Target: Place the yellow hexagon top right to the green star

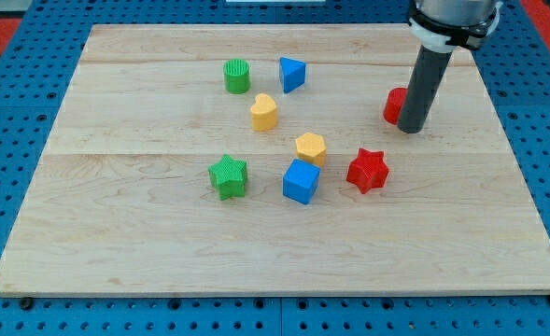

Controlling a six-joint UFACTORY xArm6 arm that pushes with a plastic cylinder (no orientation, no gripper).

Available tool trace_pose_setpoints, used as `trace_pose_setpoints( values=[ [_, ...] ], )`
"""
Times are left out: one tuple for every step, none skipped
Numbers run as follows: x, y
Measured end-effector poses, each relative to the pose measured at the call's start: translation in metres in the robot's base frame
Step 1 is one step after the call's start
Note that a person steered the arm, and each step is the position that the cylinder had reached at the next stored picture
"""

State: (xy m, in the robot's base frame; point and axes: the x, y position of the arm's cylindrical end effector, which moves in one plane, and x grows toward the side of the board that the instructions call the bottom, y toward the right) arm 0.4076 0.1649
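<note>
The yellow hexagon [311, 148] sits near the board's middle, just above the blue cube [301, 181]. The green star [228, 176] lies to its lower left, about a block's width left of the blue cube. My tip [410, 129] is at the view's right, well to the right of the yellow hexagon and slightly above it. It stands right against a red block [393, 105], which the rod partly hides.
A red star [367, 170] lies right of the yellow hexagon. A yellow heart-like block [264, 112], a green cylinder [236, 76] and a blue triangular block [291, 74] sit toward the view's top. The wooden board [116, 233] rests on a blue pegboard.
</note>
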Motion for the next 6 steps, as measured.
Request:
trace_pose_setpoints(
  values=[
    [0.031,-0.033],
    [0.031,-0.091],
    [0.031,-0.152],
    [0.031,-0.157],
    [0.024,-0.162],
    [0.011,-0.181]
  ],
)
